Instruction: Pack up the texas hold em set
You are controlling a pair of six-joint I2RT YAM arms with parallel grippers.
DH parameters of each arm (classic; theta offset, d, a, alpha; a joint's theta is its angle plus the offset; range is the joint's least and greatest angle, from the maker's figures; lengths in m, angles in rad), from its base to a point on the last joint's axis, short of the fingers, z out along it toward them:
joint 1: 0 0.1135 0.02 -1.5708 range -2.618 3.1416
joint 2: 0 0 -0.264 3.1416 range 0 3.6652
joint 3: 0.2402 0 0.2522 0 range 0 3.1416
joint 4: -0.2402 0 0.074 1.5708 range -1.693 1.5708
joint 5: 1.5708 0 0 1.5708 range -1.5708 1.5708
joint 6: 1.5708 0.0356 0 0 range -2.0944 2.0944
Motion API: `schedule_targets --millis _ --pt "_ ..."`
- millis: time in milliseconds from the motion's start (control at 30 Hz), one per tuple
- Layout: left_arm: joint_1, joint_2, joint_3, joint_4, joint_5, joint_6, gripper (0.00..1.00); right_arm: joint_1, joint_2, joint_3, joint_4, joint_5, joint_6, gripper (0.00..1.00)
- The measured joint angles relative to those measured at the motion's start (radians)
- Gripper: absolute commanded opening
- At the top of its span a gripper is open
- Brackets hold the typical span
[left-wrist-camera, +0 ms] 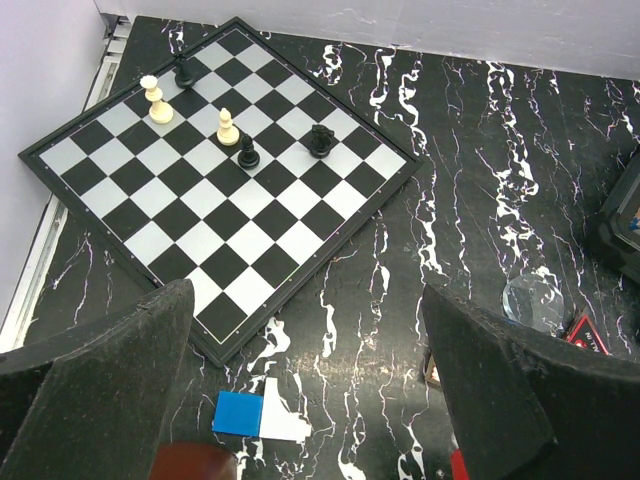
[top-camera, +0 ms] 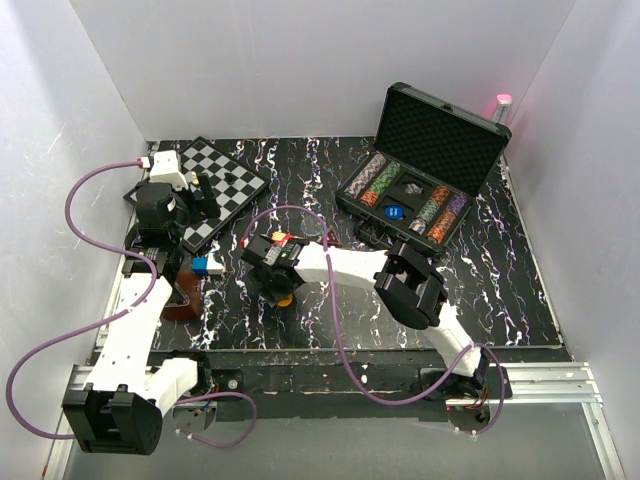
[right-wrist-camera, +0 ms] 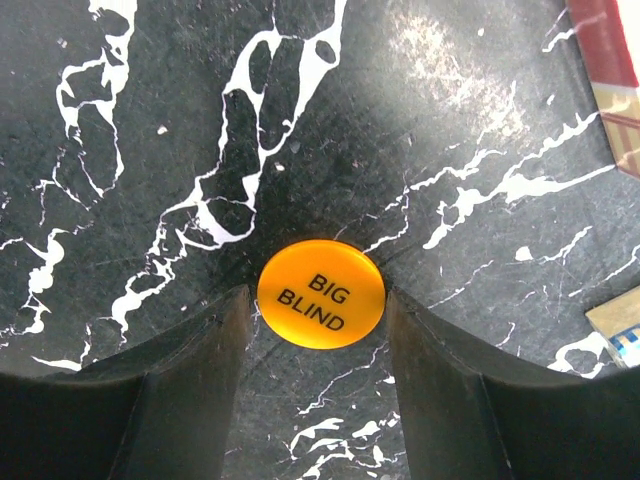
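The black briefcase stands open at the back right, with rows of poker chips and a blue disc in its foam tray. My right gripper is down at the table, its fingers against both sides of a yellow "BIG BLIND" disc that lies flat. The edges of two card boxes show in the right wrist view, one at the top right and one at the right. My left gripper is open and empty, above the table near the chessboard's near corner.
A chessboard with several pieces lies at the back left. A small blue-white block lies under my left gripper, beside a brown object. A clear disc lies near the briefcase corner. White walls enclose the table.
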Motion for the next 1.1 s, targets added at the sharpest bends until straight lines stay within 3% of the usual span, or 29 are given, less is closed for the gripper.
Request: schedule_targets --millis 733,1100 --pt "0.0 -0.001 0.0 0.0 -0.006 0.0 0.98 0.011 0.048 0.084 -0.071 0.043 0.013 0.63" --pt "0.0 -0.002 0.0 0.0 -0.012 0.0 0.98 0.017 0.078 0.138 -0.117 0.055 0.011 0.52"
